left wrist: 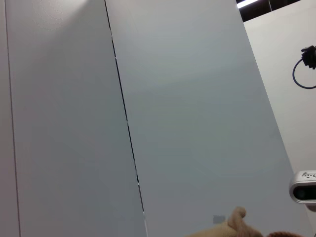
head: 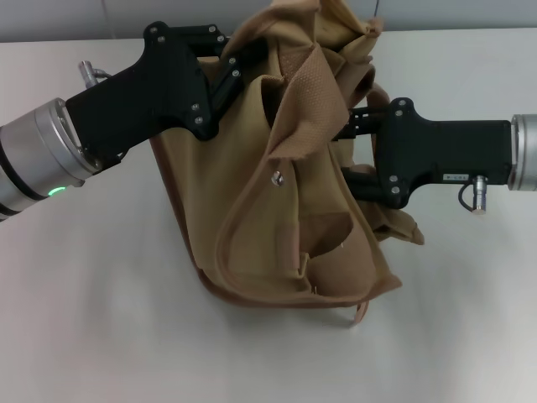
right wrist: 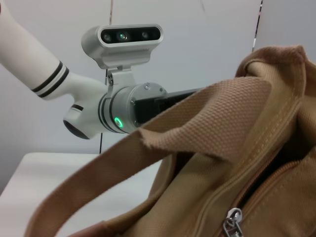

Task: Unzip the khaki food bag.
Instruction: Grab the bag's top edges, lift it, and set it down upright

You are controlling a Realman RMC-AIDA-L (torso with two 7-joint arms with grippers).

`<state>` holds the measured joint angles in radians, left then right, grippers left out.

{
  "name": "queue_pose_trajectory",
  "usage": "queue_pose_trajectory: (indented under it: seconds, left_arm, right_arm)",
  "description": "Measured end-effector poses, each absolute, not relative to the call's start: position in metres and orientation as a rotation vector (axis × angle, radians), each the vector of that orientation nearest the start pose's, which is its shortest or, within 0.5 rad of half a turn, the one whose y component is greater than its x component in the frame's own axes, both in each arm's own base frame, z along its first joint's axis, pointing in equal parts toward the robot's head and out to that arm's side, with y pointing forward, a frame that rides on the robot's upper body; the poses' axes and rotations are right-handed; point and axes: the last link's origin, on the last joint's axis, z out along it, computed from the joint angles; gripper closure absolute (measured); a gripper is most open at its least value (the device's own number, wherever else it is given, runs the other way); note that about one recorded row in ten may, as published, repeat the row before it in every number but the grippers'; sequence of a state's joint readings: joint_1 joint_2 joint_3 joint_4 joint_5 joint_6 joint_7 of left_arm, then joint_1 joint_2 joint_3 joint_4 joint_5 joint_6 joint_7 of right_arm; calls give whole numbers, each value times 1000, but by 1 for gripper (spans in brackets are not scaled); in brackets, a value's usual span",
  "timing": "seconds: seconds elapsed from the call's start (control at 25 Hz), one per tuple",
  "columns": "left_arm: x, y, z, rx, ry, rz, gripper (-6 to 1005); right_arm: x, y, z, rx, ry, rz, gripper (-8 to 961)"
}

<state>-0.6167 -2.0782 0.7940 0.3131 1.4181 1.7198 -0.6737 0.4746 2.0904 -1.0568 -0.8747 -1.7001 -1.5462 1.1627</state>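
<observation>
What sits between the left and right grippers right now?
Only the khaki food bag: in the head view, its bunched top fills the stretch between the left gripper and right gripper.

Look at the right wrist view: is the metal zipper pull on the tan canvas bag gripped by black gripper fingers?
No: the metal zipper pull hangs free on the tan canvas bag, with no fingers touching it.

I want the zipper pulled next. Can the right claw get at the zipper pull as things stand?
Probably yes. The right claw is already at the khaki food bag top, and the right wrist view shows the metal zipper pull close and uncovered. A webbing handle drapes above it, not across it.
</observation>
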Motion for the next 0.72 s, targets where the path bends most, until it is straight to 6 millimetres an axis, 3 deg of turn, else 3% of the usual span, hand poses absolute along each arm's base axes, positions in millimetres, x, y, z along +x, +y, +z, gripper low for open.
queue_pose_trajectory:
  seconds: [0.4,0.72]
  left_arm:
    - [-198,330,-8,-2354,118,-1297,892]
    - [-198,329,-8,-2356,120,-1300,890]
  right_arm:
    - [196,342,-16,-2761,-100,662,509]
    - [184,347,-18,-2713,-123,717,586]
